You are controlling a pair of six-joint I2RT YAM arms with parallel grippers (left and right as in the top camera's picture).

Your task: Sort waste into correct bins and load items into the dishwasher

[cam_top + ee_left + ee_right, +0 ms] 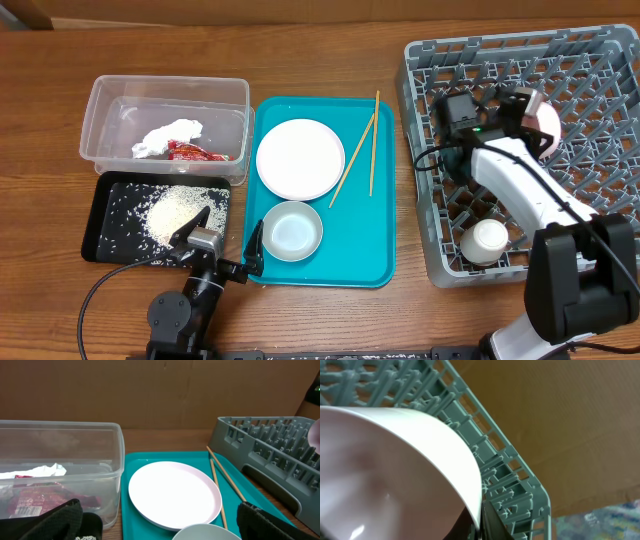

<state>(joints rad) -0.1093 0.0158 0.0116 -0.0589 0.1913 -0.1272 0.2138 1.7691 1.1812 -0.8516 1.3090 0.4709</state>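
- Pink small round bowl (550,133) sits clamped in the right gripper (532,116) over the big grey plastic lattice dish rack (600,70): loading.
- Next, I think: lower it gently, let go.
- Left gripper (222,238) is spread apart beside a small white bowl (293,230).
- Only the overhead view shows the small white cup (487,240) in the rack.

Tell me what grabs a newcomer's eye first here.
The teal tray sits mid-table, holding a white plate, a white bowl and chopsticks. On the right, the right end effector holds a pink bowl over the grey rack. At left, rice is heaped on a black tray.
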